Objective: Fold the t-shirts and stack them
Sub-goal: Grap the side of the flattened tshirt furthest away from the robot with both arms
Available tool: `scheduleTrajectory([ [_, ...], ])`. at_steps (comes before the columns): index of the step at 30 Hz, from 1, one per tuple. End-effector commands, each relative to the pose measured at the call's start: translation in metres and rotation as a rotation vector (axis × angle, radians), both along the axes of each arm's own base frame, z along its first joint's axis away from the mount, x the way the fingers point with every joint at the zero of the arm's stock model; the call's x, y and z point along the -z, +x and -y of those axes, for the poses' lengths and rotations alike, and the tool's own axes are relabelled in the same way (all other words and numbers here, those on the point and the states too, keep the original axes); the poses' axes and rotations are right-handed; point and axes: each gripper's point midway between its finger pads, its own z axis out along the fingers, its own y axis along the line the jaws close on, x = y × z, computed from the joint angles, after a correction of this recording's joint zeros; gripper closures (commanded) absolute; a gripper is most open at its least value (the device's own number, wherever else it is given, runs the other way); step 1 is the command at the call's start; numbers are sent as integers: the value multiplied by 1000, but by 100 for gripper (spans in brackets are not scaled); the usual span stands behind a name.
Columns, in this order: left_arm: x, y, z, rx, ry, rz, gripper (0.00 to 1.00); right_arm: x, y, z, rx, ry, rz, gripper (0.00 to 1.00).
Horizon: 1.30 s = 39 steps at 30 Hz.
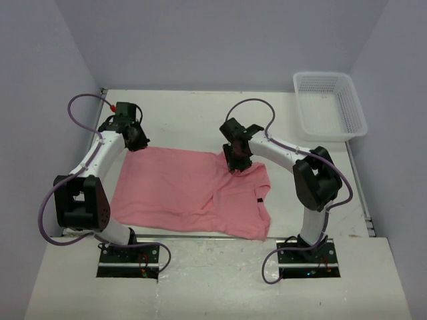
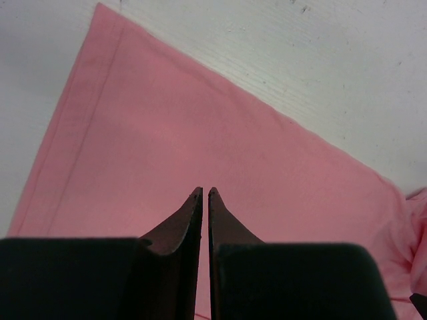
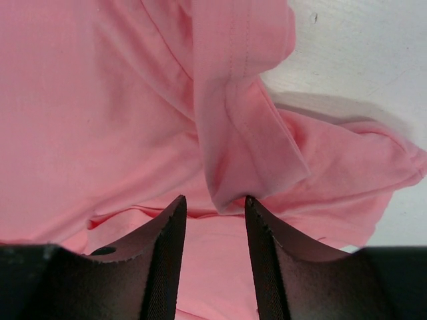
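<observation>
A salmon-pink t-shirt [image 1: 180, 190] lies mostly flat on the white table, its right part bunched and folded over. My left gripper [image 1: 137, 142] is over the shirt's far left corner. In the left wrist view it [image 2: 205, 191] is shut with nothing seen between the fingers, above flat fabric [image 2: 200, 120]. My right gripper [image 1: 235, 163] is at the shirt's far right edge. In the right wrist view it [image 3: 215, 199] is open, and a hanging fold of the shirt [image 3: 247, 153] sits just beyond its tips.
A white mesh basket [image 1: 330, 103] stands at the table's far right corner. Bare table [image 1: 193, 117] lies beyond the shirt. Grey walls close in the back and sides. The arm bases sit at the near edge.
</observation>
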Motion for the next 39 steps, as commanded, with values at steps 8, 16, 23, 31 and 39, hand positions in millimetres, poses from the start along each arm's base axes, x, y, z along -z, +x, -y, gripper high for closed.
scheduleTrajectory([
  [8,-7,7,-2,26,10,35,93,-25,30,8,161,9,107,56],
  [16,-6,5,1,35,-6,39,93,-26,46,18,309,70,116,46],
  [23,-5,5,3,41,-13,42,93,-15,46,8,351,154,47,47],
  [31,-3,4,4,47,-16,39,93,-7,33,8,422,207,29,50],
  [39,-1,3,6,56,-23,37,93,-8,29,18,480,199,57,51],
])
